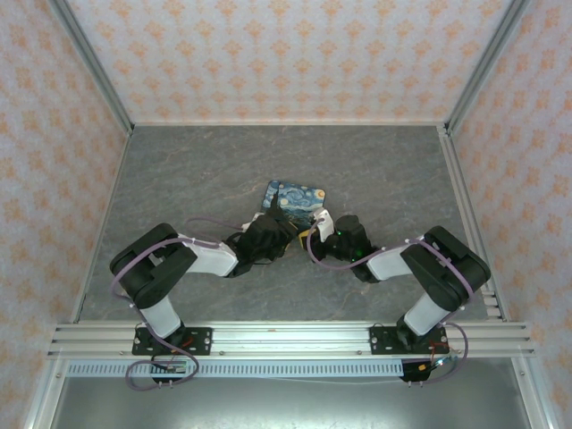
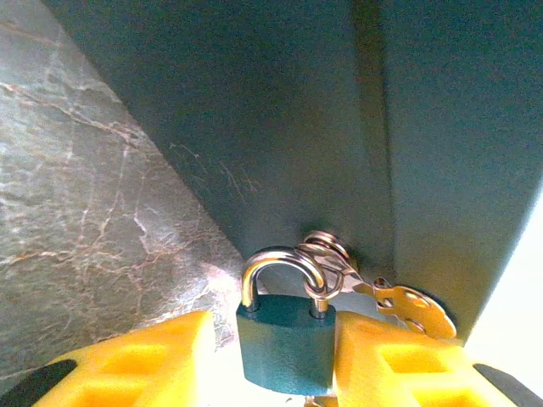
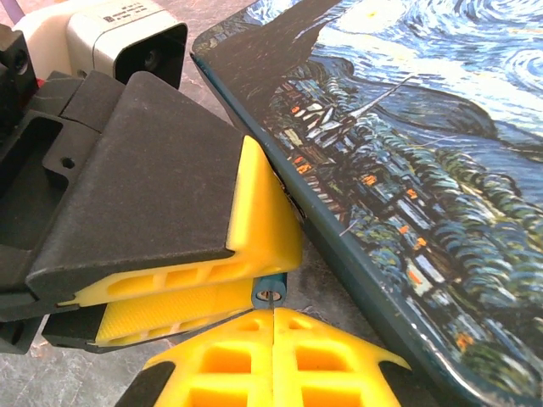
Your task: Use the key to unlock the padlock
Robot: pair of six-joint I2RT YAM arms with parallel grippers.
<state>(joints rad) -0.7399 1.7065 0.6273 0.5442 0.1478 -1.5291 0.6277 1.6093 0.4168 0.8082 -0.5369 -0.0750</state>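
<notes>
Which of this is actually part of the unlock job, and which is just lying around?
Job:
- padlock, flanked by the left claw
- key: likely the thin bit at the tips of the shut right claw

Lying about:
- box, beside the padlock
- the box's metal latch, on the shackle
- table

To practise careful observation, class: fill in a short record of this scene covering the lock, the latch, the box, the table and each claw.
padlock: dark teal body, shackle closed, beside the box's side wall
box's metal latch: hooked on the shackle
box: starry-night print on top, flat on the table
table: grey marbled surface
left claw: open, straddling the padlock
right claw: shut, just in front of the left claw
</notes>
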